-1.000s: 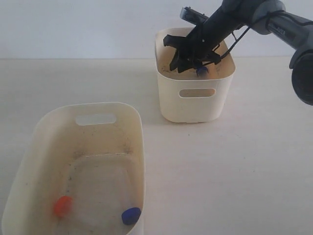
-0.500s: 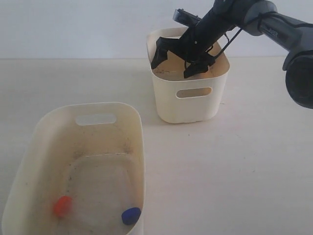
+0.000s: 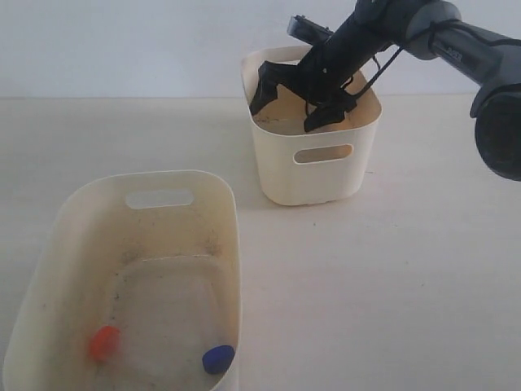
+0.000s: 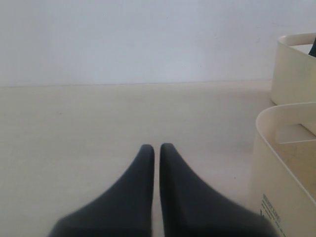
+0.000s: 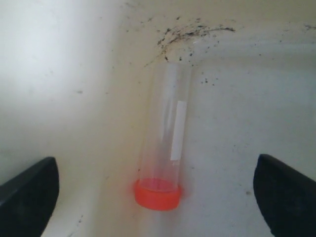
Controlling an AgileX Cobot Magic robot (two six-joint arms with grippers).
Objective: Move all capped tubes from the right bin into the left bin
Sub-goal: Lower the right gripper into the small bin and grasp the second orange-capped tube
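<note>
Nothing legible, honestly. The small print on the outer wall of the left bin is too blurry. The white strip on the orange-capped tube looks blank.

**Work surface:** a flat table in pale cream-beige with a matte finish. It takes up the near and middle part of the exterior view and runs past the left and right borders. Faint, fine streaks run left to right across the top.

**Backdrop:** a plain wall in uniform pale grey-white stands at the far side of the table. The two meet in one straight, level line across the scene. The left wrist view shows the same line.

**Lighting:** soft, even and diffuse. Shadows on the table are weak with blurred edges. The wall reads slightly cooler in tone than the table
</note>
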